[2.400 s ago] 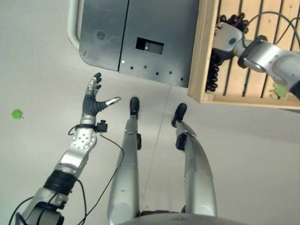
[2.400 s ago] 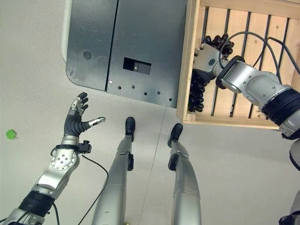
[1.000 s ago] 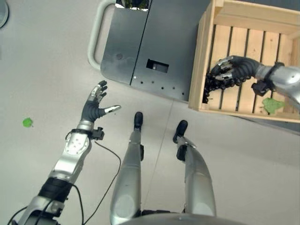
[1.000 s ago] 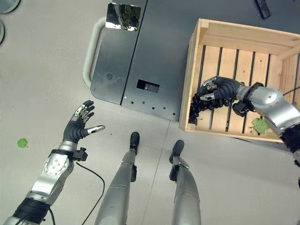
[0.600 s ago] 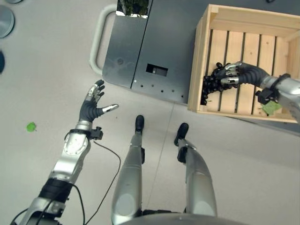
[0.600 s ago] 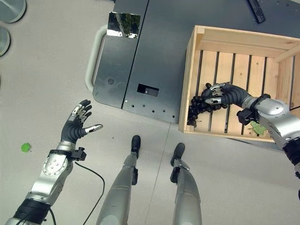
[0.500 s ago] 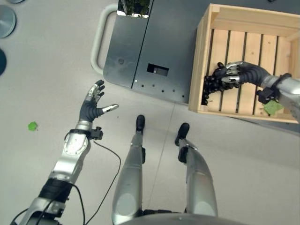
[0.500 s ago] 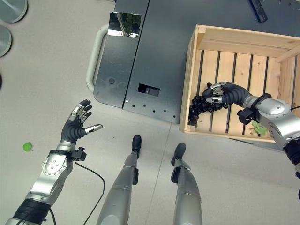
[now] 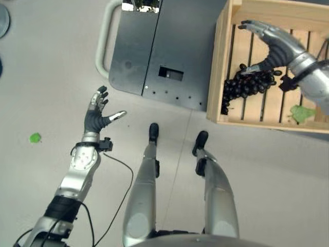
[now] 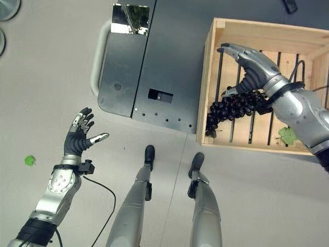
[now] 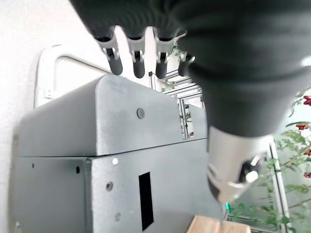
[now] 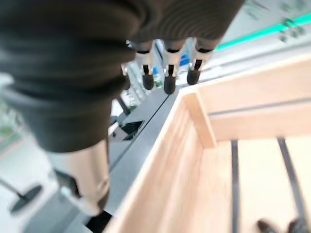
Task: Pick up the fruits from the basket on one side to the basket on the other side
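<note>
The right hand (image 10: 252, 67) has its fingers straight and spread, reaching toward the far wall of the crate (image 10: 207, 92); only the thumb dips down to the grapes (image 10: 231, 109), touching or nearly touching the bunch's top, which I cannot settle from here. Nothing is held. The right wrist view agrees: fingers extended in a row over the crate's corner, with no fruit between them.

The grapes lie on the slats inside the crate, against its left wall, a dark bunch stretched from the near corner up toward the palm. I judge them light but soft and loose: berries will roll, bruise or pull off if squeezed, and the smooth skins give little grip. The best hold looks like a gentle cage round the thick upper part of the bunch, near the stem, with the thumb opposing the fingers.

The right forearm comes in from the right, wrist above the crate. A green leaf (image 10: 286, 135) lies by it.

The left hand (image 10: 77, 136) hovers over the floor, fingers splayed, empty.
</note>
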